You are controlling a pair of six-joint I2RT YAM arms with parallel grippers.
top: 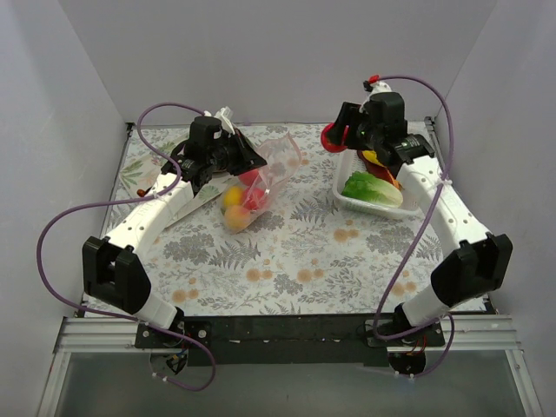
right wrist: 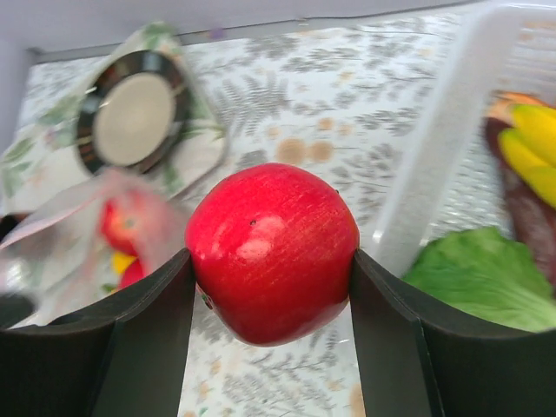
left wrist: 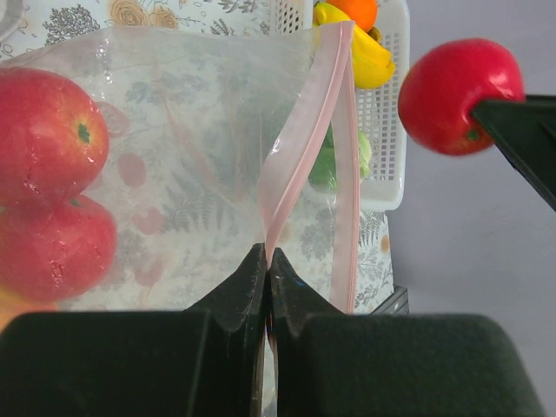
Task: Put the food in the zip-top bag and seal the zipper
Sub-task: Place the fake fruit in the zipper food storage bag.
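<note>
Two robot arms work over a table [top: 295, 261] spread with a fern-print cloth. The left gripper [left wrist: 268, 261] has its fingers pressed together on the zipper [left wrist: 306, 113], the pale pink strip along the mouth of the zip-top bag [left wrist: 191, 130]. It lifts one lip so the mouth gapes toward the right arm. Inside the bag lie two red fruits [left wrist: 48, 139] and, lower down, a yellow and an orange piece [top: 234, 213].

The right gripper [right wrist: 272, 261] pinches a red round fruit [right wrist: 272, 252] between its two fingers, in the air between the white basket [right wrist: 443, 148] and the bag. In the basket sit a green leafy piece [right wrist: 478, 278], a yellow banana [right wrist: 534, 143] and a dark eggplant [right wrist: 521, 208].

Several things could go wrong from here:

- **Narrow opening:** Only one lip looks held. The fruit may strike the rim, fold the mouth shut, or drop and roll away across the cloth.
- **Slipping fruit:** It is glossy and round, so it could squirt out of the fingers.
- **Losing the bag:** The left grip is on thin film. A shove from the incoming fruit might tug it free, collapsing the bag and spilling what is inside.
- **Collision:** The two grippers must come close at the mouth and could knock together.
</note>
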